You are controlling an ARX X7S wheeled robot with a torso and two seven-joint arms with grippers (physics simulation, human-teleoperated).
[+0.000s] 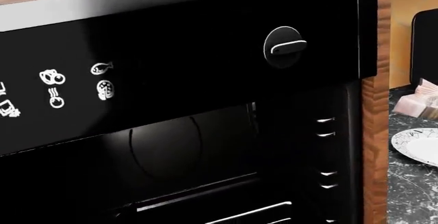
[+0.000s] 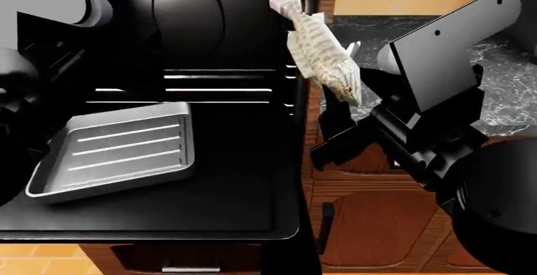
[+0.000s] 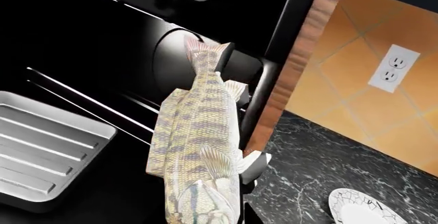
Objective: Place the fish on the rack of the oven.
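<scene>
The fish (image 2: 323, 48), olive-tan and scaly, hangs in the air at the right edge of the open oven (image 2: 218, 42). Its tail points up and away, and its head end sits in my right gripper (image 2: 343, 106), which is shut on it. In the right wrist view the fish (image 3: 198, 147) stretches from the jaws toward the round fan disc (image 3: 171, 55) and leaves parts of the fingers showing on its right. The rack bars (image 2: 226, 89) cross the dark cavity, left of the fish and lower. My left arm (image 2: 59, 1) reaches in at the upper left; its gripper does not show in any view.
A grey ridged tray (image 2: 117, 149) lies on the lowered oven door (image 2: 243, 206). The control panel knob (image 1: 285, 46) is above the cavity. A dark marble counter (image 2: 503, 67) with a white plate (image 3: 362, 211) lies right of the wooden cabinet side (image 1: 375, 147).
</scene>
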